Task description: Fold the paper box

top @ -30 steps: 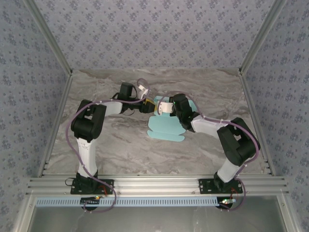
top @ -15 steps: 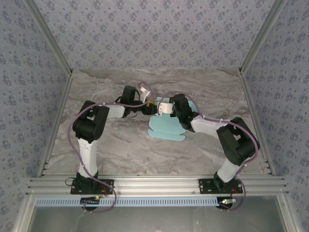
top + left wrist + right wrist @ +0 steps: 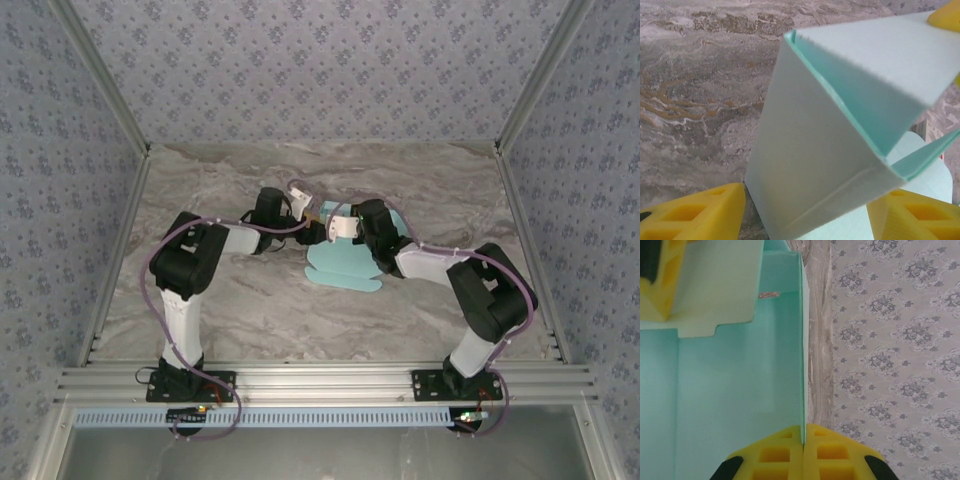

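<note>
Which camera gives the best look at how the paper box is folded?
Left wrist: the paper box stands as a creased, open wedge between the left end effector's fingers. Right wrist shows its flat inner panel, edge pinched by the right end effector. Top external shows its outline, partly under both arms.

I'm looking down at a bench (image 3: 250, 300) with a flat top in a grey-and-tan marbled stone pattern. A ribbed aluminium rail (image 3: 320, 380) runs along its near edge. From the left wrist camera the bench (image 3: 700, 100) comes through close, with brown and white veins. Around the middle, a little to the right, lies the paper box (image 3: 343, 270), a pale cyan die-cut sheet of thin card. Its near part, with rounded flap edges, rests flat on the bench. On the left wrist camera I see panels of the paper box (image 3: 805, 150) folded up off the surface.
</note>
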Tool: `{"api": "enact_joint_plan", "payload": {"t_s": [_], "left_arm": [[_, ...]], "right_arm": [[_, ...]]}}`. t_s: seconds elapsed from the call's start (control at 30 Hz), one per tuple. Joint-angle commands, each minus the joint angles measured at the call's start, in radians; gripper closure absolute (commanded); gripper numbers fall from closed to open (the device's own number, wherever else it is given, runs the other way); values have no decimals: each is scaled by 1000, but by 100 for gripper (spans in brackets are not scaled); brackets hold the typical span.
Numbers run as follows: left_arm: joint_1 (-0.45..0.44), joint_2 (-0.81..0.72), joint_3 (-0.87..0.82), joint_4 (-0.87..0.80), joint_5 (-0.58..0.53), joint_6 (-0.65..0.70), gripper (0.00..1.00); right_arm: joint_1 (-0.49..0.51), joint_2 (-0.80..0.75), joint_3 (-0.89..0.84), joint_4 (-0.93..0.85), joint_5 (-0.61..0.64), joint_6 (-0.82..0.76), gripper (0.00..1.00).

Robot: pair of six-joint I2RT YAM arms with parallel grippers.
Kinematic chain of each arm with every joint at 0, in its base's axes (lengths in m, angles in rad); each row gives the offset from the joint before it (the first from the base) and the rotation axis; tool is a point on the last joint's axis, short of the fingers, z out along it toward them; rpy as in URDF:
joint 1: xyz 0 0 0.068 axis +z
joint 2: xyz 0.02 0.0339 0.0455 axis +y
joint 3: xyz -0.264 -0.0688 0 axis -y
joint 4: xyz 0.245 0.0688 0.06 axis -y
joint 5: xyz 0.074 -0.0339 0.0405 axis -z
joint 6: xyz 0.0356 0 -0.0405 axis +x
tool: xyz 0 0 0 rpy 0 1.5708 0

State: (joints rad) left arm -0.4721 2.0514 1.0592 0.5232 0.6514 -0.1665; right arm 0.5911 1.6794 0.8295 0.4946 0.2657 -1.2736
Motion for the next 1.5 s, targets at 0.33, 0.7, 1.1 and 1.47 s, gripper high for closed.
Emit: {"api": "enact_joint_plan", "payload": {"t_s": [0.33,0.7,1.1,1.47], "left_arm": [[-30,-55,-86,175,-133,-12,44],[-30,-60,-87,185,-273,-95,49],[-64,-89,-131,217,-440,-116,49],[-83,-99,-146,230,-501,-112,63]], "right_arm": [[49,27,-65,104,13,-47,100],[58,6,-71,66,0,-1,100],[61,6,-32,6,15,40,100],[60,3,-15,-15,37,61,100]]}}
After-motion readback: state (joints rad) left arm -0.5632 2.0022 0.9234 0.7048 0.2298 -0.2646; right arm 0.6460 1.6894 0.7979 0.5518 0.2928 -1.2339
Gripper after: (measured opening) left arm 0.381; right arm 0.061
